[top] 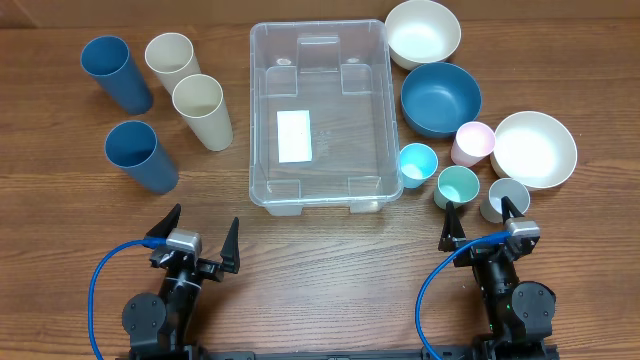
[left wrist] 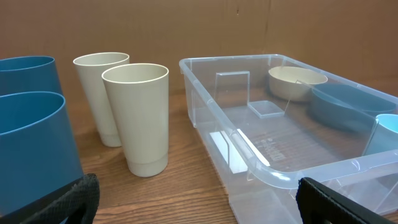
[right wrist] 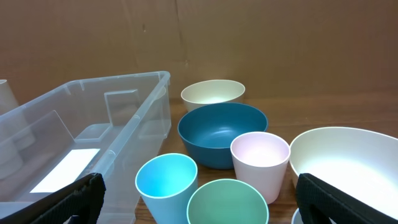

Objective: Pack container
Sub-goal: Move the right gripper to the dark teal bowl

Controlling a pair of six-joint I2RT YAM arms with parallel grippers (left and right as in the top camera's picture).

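Note:
The clear plastic container (top: 320,115) stands empty mid-table, a white label on its bottom; it also shows in the left wrist view (left wrist: 273,168) and the right wrist view (right wrist: 93,124). Left of it stand two tall blue cups (top: 115,72) (top: 140,155) and two tall cream cups (top: 172,62) (top: 203,110). Right of it are a cream bowl (top: 423,32), a dark blue bowl (top: 440,98), a white bowl (top: 534,148), and small light blue (top: 417,164), pink (top: 472,143), green (top: 457,187) and grey (top: 503,200) cups. My left gripper (top: 197,232) and right gripper (top: 483,220) are open and empty near the front edge.
Blue cables (top: 100,290) loop beside both grippers. A brown cardboard wall (left wrist: 186,25) backs the table. Bare wood (top: 330,270) lies between the two grippers, in front of the container.

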